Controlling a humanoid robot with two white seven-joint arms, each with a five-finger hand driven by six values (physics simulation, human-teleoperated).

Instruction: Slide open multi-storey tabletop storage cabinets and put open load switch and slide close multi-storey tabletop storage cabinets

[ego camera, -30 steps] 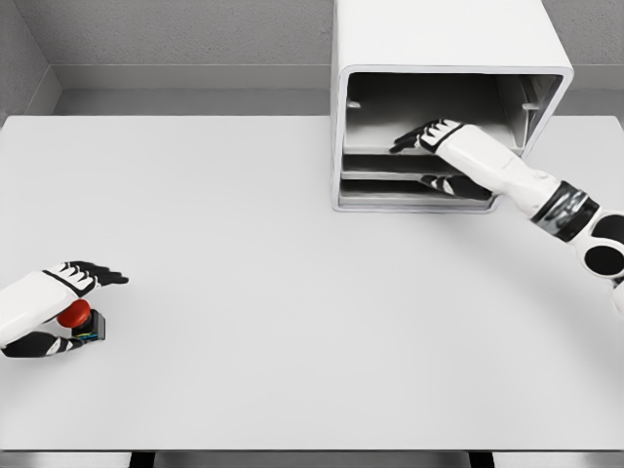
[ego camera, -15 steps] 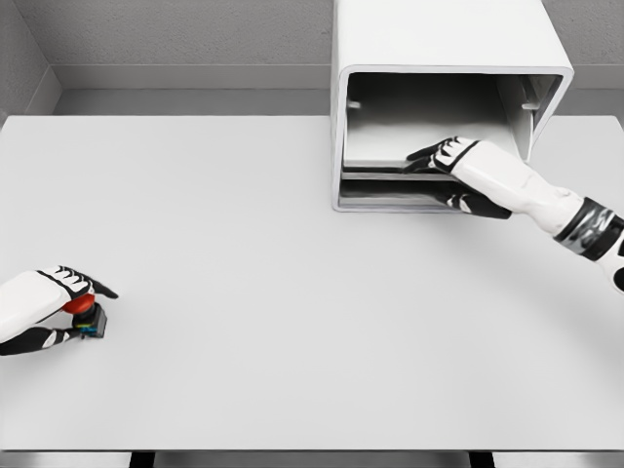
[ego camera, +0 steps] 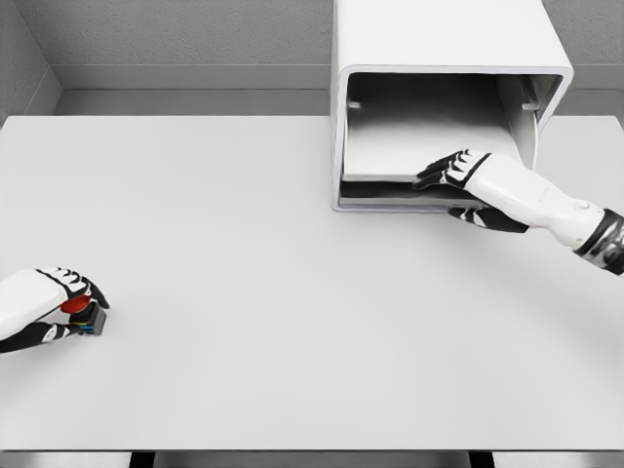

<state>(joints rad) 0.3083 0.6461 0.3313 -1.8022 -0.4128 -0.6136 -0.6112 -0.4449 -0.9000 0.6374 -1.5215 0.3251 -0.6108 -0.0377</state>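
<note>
Meanwhile right hand (ego camera: 478, 180) pinches the drawer (ego camera: 409, 161) front edge — left hand (ego camera: 44, 307) clutches the load switch (ego camera: 83, 314).

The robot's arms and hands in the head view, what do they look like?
Both arms have smooth white shells. The right hand has a white back and black fingers with white marks, and a black-and-grey banded joint shows further up the forearm. The left hand has the same white back and black fingers.

The cabinet (ego camera: 444, 58) stood at the table's (ego camera: 292, 292) far right edge; the switch (ego camera: 86, 316) sat near its front left edge.
</note>
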